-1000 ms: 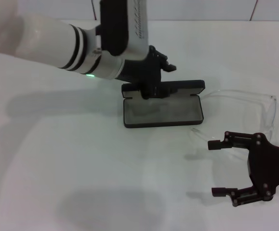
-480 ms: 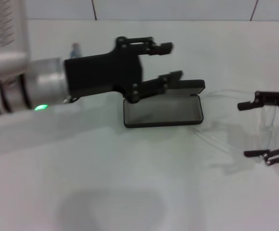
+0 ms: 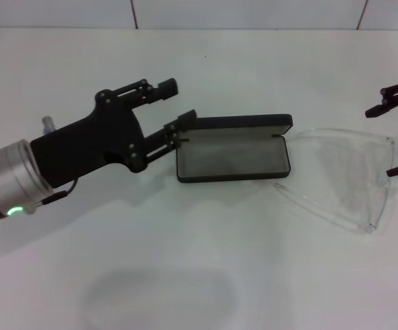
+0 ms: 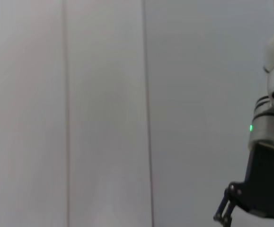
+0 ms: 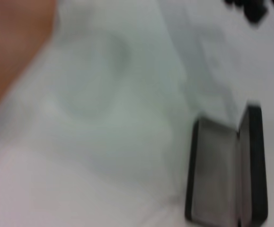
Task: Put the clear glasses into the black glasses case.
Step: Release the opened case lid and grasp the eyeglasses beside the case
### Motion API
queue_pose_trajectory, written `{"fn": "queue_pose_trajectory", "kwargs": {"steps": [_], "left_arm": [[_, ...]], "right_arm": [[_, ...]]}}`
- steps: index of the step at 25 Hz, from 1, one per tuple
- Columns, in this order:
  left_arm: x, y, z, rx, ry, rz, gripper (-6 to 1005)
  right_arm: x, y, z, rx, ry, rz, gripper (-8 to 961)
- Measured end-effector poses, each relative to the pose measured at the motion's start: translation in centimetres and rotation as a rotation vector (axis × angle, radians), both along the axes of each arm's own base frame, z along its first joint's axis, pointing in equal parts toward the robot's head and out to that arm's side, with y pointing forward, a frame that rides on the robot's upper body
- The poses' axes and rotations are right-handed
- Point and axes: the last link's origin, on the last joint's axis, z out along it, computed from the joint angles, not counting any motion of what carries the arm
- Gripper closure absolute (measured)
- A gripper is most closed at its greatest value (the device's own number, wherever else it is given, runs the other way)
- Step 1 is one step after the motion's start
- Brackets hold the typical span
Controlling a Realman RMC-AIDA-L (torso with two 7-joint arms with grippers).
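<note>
Here with the job under way, so quick status:
Case: the black glasses case (image 3: 232,155) lies open and flat on the white table (image 3: 185,275), grey lining up, lid hinged at the far side.
Glasses: the clear glasses (image 3: 353,168) are just right of the case, one thin arm reaching back near the case's right end, long axis roughly in line with the case's.
My right gripper (image 3: 396,139): fingers spread, empty, off the far right end of the glasses, clearly the nearer one.
My left gripper (image 3: 173,105): spread too, empty, hovering off the case's left end.
Guess: right side grabs, carries left.
</note>
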Motion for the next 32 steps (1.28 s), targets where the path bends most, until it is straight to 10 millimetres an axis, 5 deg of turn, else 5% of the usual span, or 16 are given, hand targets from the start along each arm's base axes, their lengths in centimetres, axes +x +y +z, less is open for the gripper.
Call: {"fn": "queue_pose_trajectory", "kwargs": {"steps": [11,32], "left_arm": [[-1.0,-0.2,-0.1,0.031,-0.019,0.043,455],[-1.2,0.1,-1.1,0.057,-0.055,0.087,455]], "right_arm": [[0.6,1.0,-2.3,0.007,-0.252,-0.006,111],[1.9,3.2,-7.7,-0.143,-0.431,0.02,146]]}}
